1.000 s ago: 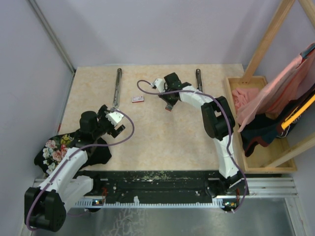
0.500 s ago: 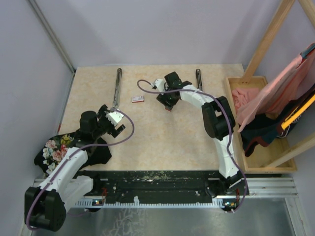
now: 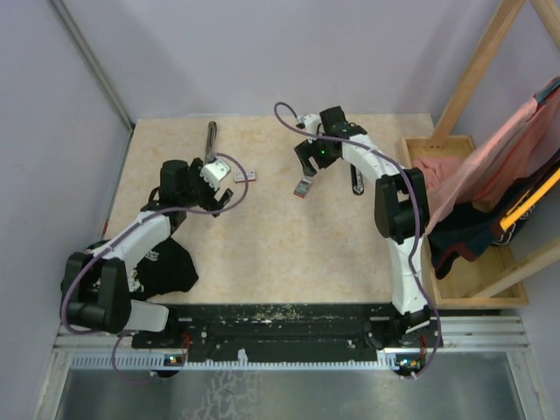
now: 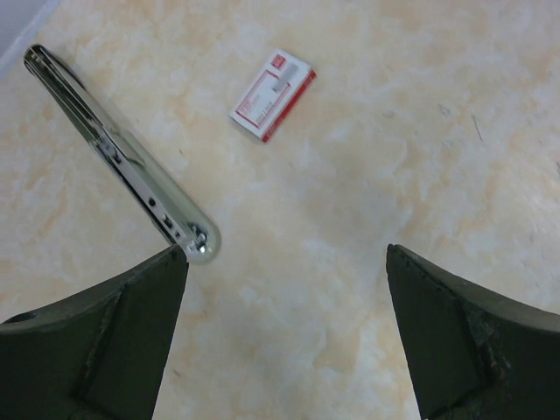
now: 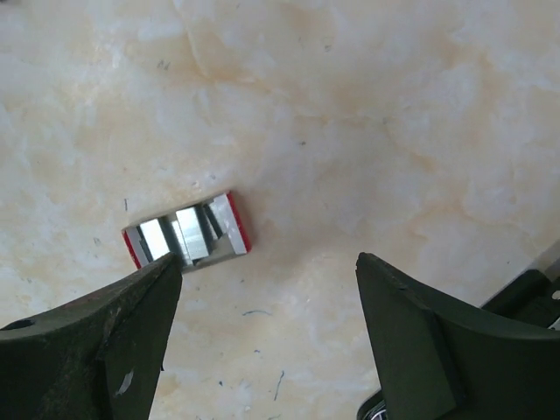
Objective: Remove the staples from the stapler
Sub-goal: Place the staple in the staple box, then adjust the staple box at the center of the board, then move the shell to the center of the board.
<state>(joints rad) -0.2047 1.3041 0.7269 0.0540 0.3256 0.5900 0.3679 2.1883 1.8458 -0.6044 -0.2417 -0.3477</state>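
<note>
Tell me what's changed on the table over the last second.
The left pincer swung forward toward the red-and-white box. The right pincer lifted away, open, leaving the staples in a red-edged holder on the table. The box and the long metal stapler part stayed put.

Red-white box (image 4: 272, 94), prob. clothes (image 3: 490, 162) rt.

The beige marbled desk (image 3: 289, 254) carries a long shiny stapler rail (image 4: 122, 162) near its far edge, with a small red-and-white box (image 4: 272, 94) close by but apart from it. Further right lie a red-edged holder (image 5: 238, 226) with grey staples (image 5: 188, 232) in it and a dark bar (image 3: 355, 182). A black cloth (image 3: 171, 269) lies at the near left.
</note>
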